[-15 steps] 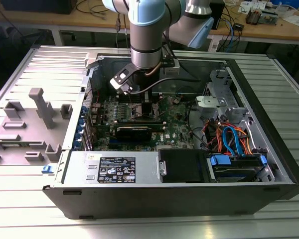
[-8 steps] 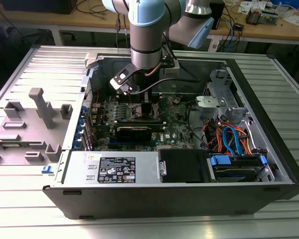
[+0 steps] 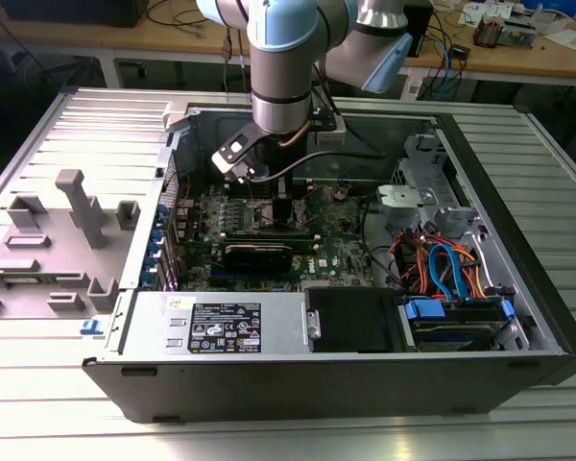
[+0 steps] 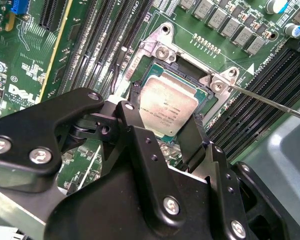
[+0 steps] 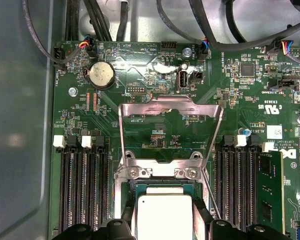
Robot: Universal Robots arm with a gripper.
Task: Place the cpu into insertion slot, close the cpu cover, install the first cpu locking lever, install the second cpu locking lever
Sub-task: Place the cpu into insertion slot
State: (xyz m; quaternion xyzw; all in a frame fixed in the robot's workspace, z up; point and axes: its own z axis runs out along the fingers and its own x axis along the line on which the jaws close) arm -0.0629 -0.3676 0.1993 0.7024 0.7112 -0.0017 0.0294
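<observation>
Starting at the exterior view's left, a ribbed grey metal table (image 3: 67, 125) carries a set of grey plastic fixture blocks (image 3: 77, 206). Just beside them lies an open black computer case (image 3: 317, 389), its green circuit board (image 3: 341, 245) facing up. A pale blue and silver robot arm (image 3: 283, 58) reaches down into the case over the board's middle, and its black gripper (image 3: 276, 202) sits low at the board. Toward the exterior view's right, orange and blue cables (image 3: 442, 269) bunch near a silver drive cage (image 3: 418, 197).

In both wrist views the gripper (image 4: 165, 106) (image 5: 164, 214) is clamped on the small, flat, square, silver-grey metal-topped cpu (image 4: 167, 112) (image 5: 163, 222). Its black fingers (image 4: 192, 142) press against two opposite edges of the chip. The cpu lies level inside the small square dark insertion slot (image 4: 190, 75) with its silver metal frame; whether it is fully seated I cannot tell.

In the first wrist view the thin square silver cpu cover (image 5: 170, 106) stands raised open, hinged at the slot's edge, with the board visible through its window. A thin silver wire locking lever (image 4: 270, 102) slants free from the frame, unlatched. Long black memory slots (image 5: 82, 190) flank the insertion slot on both sides. A round silver coin battery (image 5: 100, 75) sits on the board beyond the cover.
</observation>
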